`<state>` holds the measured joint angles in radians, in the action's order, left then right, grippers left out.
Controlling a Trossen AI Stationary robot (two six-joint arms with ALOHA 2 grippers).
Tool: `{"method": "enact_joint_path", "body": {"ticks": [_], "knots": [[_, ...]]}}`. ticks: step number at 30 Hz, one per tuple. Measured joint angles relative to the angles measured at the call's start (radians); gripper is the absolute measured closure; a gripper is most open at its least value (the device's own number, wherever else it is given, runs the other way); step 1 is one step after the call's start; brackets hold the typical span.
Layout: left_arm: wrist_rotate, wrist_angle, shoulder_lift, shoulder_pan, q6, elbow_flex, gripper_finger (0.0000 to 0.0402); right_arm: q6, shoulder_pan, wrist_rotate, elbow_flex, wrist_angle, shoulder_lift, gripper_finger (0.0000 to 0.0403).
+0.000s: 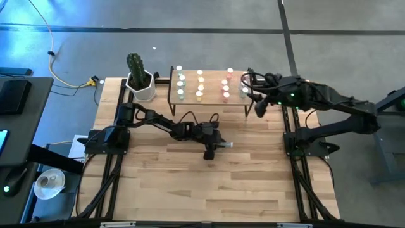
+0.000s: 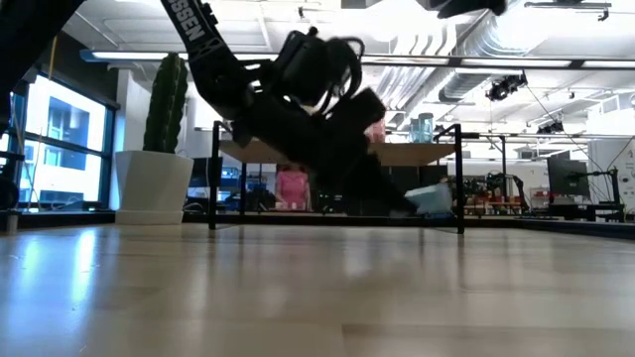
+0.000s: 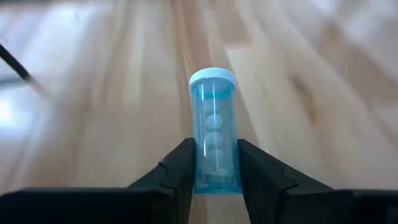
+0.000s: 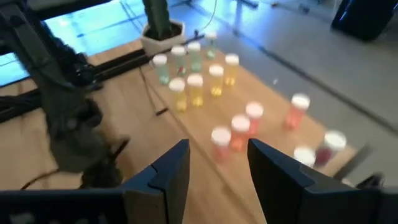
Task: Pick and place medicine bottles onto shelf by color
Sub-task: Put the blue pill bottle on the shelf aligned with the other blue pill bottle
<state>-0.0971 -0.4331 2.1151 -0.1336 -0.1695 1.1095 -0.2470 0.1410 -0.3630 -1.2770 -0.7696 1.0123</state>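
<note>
A pale blue medicine bottle (image 3: 214, 124) with a white cap lies lengthwise at the table's middle, and my left gripper (image 3: 216, 163) is shut on it. In the high view that gripper (image 1: 215, 145) points toward the table's right edge. The light-wood shelf (image 1: 212, 103) stands at the far edge. It carries rows of green bottles (image 1: 181, 85), yellow bottles (image 1: 200, 85), pink-red bottles (image 1: 225, 87) and pale ones (image 1: 244, 88). My right gripper (image 1: 258, 104) hangs open over the shelf's right end, and nothing shows between its fingers (image 4: 217, 155). My left gripper pinches the bottle's bottom end (image 3: 214, 177) between its two fingers, one on each side of the round wall. The fingers slant down from the table's left and lie along the bottle. The capped end (image 3: 212, 76) points away from them, just over the tabletop; whether it touches the wood I cannot tell.
A white pot with a cactus (image 1: 140, 81) stands left of the shelf at the far edge. Bare tabletop (image 1: 209, 190) stretches toward the near edge. Black frame rails (image 1: 297, 171) run along both sides of the table.
</note>
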Motion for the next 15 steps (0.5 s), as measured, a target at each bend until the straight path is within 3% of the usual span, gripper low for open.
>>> {"method": "enact_joint_path", "body": {"ticks": [15], "knots": [[0.009,-0.493,-0.002,0.003,0.091,0.036,0.0308,-0.324,0.000,0.179,0.000,-0.127,-0.037,0.0216]]}}
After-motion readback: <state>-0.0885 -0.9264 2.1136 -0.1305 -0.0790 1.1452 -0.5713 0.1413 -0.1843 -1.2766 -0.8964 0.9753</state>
